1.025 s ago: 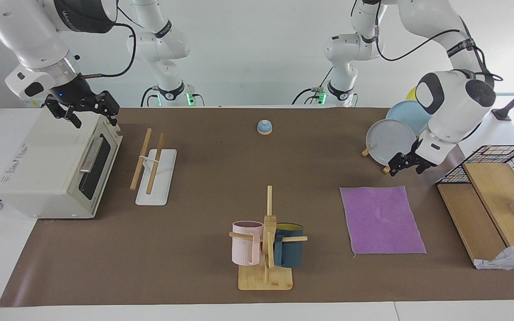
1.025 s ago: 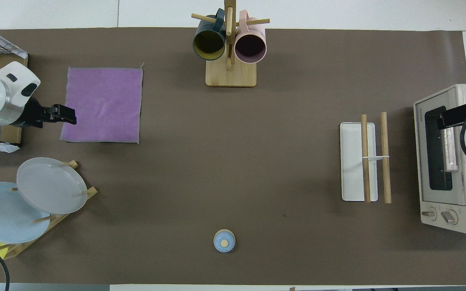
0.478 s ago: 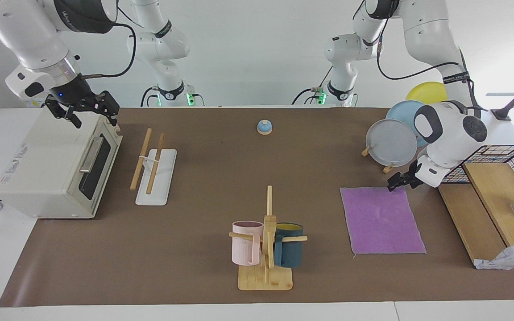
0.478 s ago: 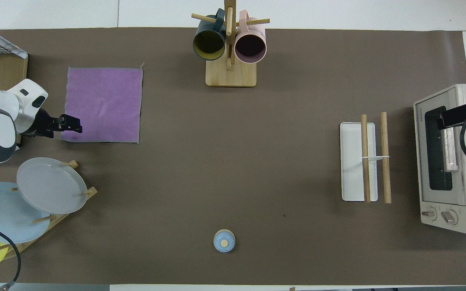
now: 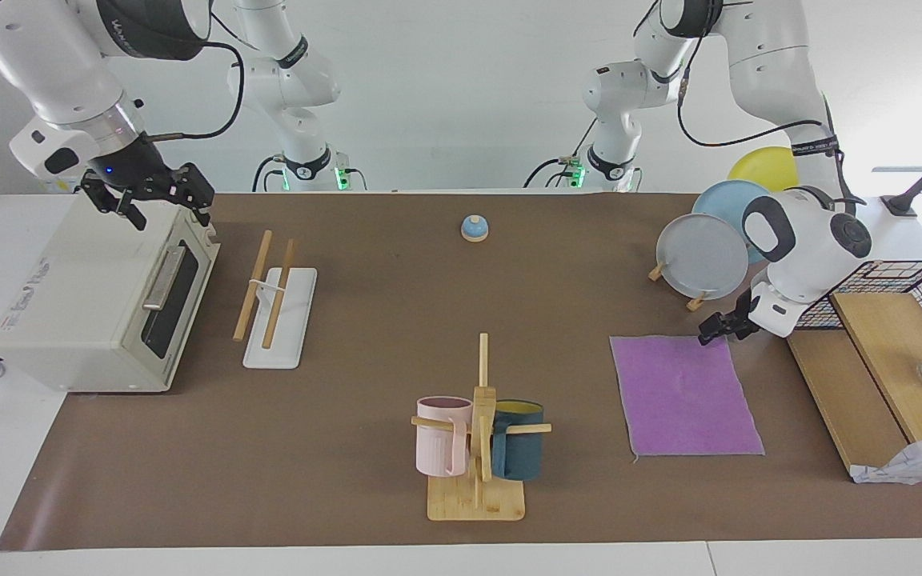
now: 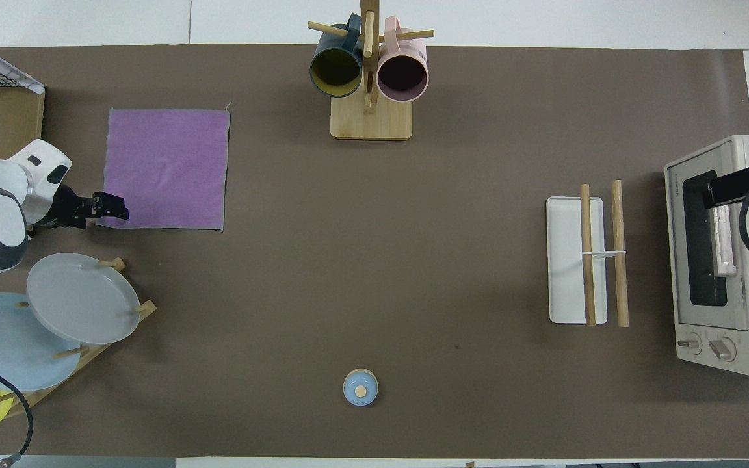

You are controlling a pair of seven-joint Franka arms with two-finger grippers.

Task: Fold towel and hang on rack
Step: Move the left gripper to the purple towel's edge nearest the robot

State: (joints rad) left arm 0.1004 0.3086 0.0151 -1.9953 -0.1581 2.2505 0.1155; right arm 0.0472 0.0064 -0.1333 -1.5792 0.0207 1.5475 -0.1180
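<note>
The purple towel (image 5: 683,396) (image 6: 166,169) lies flat and unfolded on the brown mat toward the left arm's end of the table. My left gripper (image 5: 713,330) (image 6: 111,209) is low at the towel's corner that is nearest the robots and the table's end; I cannot tell whether it touches the cloth. The rack (image 5: 253,284) (image 6: 619,253), two wooden rods on a white base, stands toward the right arm's end beside the toaster oven. My right gripper (image 5: 158,204) (image 6: 716,193) waits open over the toaster oven's top.
A toaster oven (image 5: 101,296) (image 6: 725,253) stands at the right arm's end. A mug tree (image 5: 479,432) (image 6: 369,71) stands mid-table, farther from the robots. A plate stand (image 5: 701,256) (image 6: 82,299) is close beside the left gripper. A bell (image 5: 475,228) (image 6: 360,387) and a wire basket (image 5: 921,292) also show.
My left gripper has come down from beside the plate stand to the towel's nearest corner. The towel and the right arm have not moved.
</note>
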